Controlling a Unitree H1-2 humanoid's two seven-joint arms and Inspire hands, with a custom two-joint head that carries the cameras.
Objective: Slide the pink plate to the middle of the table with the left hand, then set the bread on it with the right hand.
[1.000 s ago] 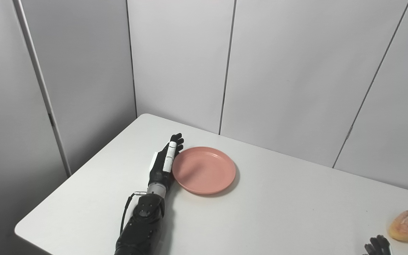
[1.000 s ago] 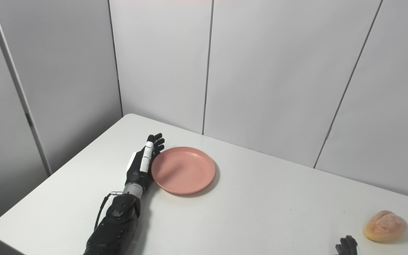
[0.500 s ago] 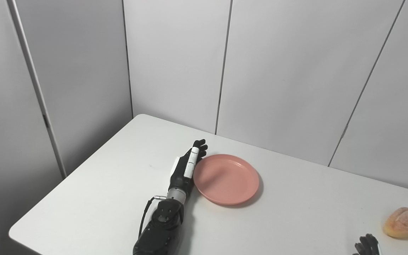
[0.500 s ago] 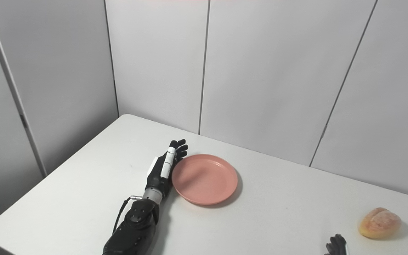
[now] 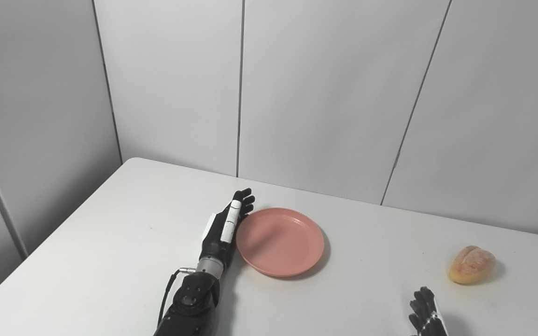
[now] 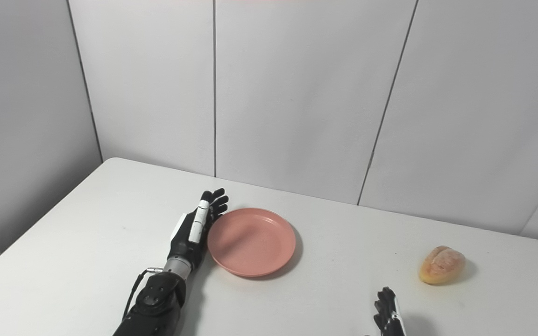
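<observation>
Left hand (image 5: 224,228) flat, fingers straight, edge-on against the pink plate's (image 5: 280,241) left rim, gripping nothing.
Plate sits lower centre; bread (image 5: 471,270) lies lower right, nearest the right hand (image 5: 427,316), whose fingers look loosely spread and empty.

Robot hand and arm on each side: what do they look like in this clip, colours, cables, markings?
The left robot hand is black with slim black fingers, one carrying a long white strip, plus a white panel on its back. A silver metal ring forms the wrist, the forearm is glossy black with a round joint cap, and a thin black cable loops beside it. Of the right robot hand, only black fingertips with a small white marking show.
</observation>
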